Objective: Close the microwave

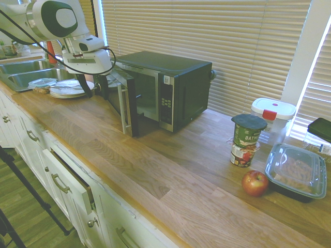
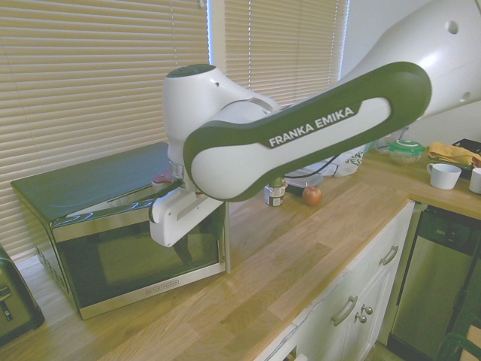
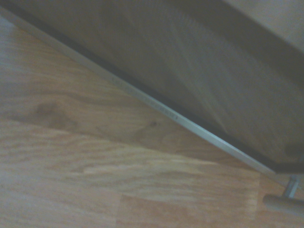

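- The microwave (image 1: 189, 93) is standing on the worktop (image 1: 155, 181), in front of the blinds (image 1: 207, 36), with the sink (image 1: 31, 75) lying farther left in the first exterior view.
- The microwave door (image 1: 132, 106) is standing ajar, its free edge projecting toward the near side of the worktop.
- The vertical handle (image 1: 123, 109) is extending along the outer face of the door, close to the free edge.
- The button panel (image 1: 166, 102) is facing the near side, to the right of the opening.
- The pincer (image 1: 95, 94) is hanging to the left of the door, on its outer side; its two fingers are pointing down, spaced apart and released, gripping nothing.
- The wrist view is showing the door's edge running diagonally above the wood grain, with part of the handle appearing at a corner.
- Plates (image 1: 70, 92) are resting on the left, behind the pincer, beside the sink.
- On the right, a cup with a dark lid (image 1: 247, 132), a red apple (image 1: 255, 183), a lidded food container (image 1: 296, 170) and a white-lidded tub (image 1: 273, 116) are sitting on the worktop.
- Below, a drawer (image 1: 70, 178) is protruding from the cabinets.
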`<action>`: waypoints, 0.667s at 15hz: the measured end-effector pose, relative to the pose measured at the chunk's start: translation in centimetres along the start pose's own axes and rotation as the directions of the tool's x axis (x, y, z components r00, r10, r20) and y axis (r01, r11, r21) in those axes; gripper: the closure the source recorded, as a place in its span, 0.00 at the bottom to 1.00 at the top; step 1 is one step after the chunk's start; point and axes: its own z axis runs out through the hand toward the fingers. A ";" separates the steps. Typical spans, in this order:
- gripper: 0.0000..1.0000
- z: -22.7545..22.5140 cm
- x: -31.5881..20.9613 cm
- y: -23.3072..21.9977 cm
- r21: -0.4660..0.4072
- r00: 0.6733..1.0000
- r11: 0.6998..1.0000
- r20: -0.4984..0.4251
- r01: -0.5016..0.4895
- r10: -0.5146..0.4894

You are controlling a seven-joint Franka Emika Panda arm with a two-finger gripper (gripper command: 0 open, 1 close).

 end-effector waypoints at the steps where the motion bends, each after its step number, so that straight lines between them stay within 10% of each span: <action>1: 0.00 -0.1 1.2 -0.5 -0.005 1.000 1.000 0.008 -0.016 0.016; 10: 0.00 1.3 10.4 -3.1 -0.044 0.992 0.992 0.037 -0.122 0.124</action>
